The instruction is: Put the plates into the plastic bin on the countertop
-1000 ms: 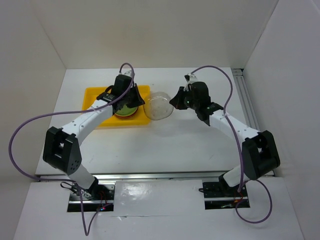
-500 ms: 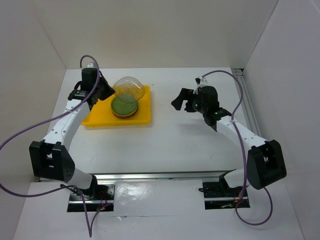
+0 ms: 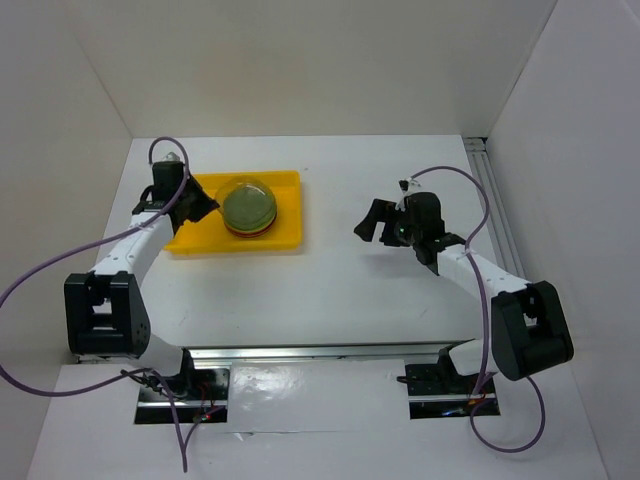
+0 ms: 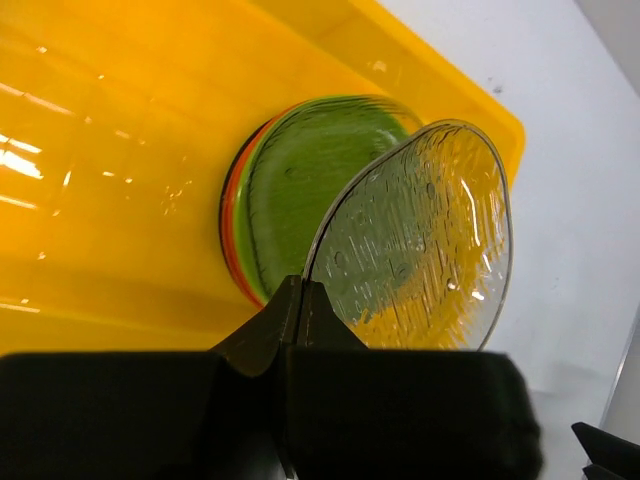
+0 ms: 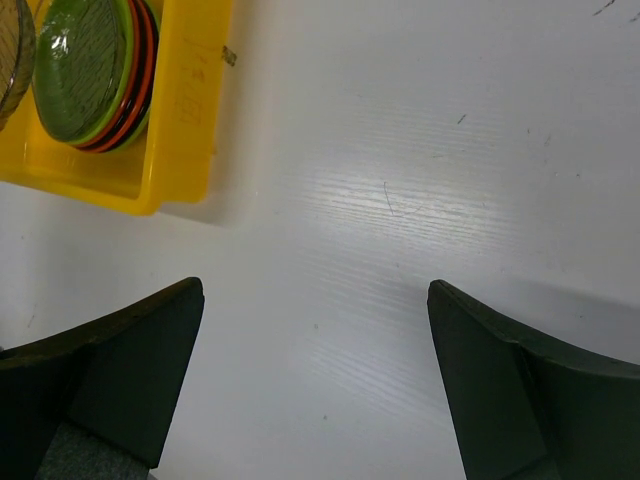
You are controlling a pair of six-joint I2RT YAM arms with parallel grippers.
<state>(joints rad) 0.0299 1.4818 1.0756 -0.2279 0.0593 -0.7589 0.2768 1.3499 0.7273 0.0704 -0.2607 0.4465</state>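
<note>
Top external view: the yellow bin (image 3: 280, 235) lies on the left half of the white countertop (image 3: 330, 290); a stack of plates (image 3: 250, 233) stands in its right half; the left gripper (image 3: 207, 205) reaches in from the bin's left side and is clamped on the rim of a clear plate (image 3: 248, 195), which lies over the stack; the right gripper (image 3: 368, 222) hangs above bare countertop, well apart from the bin, and holds nothing.

Left wrist view: the left gripper (image 4: 300, 297) has its fingers pinched together on the near edge of the clear plate (image 4: 425, 240); the plate is textured and tilted; a green plate (image 4: 300, 175) tops the stack under it, with an orange-red plate (image 4: 231, 225) showing at the rim below; whether the clear plate's far edge touches the stack cannot be told; the bin's floor (image 4: 100, 130) surrounds the stack.

Right wrist view: the right gripper (image 5: 315, 385) has its fingers spread wide, with only countertop (image 5: 400, 200) between them; the bin's corner (image 5: 185, 120) and the stack (image 5: 85, 60) appear at upper left.
</note>
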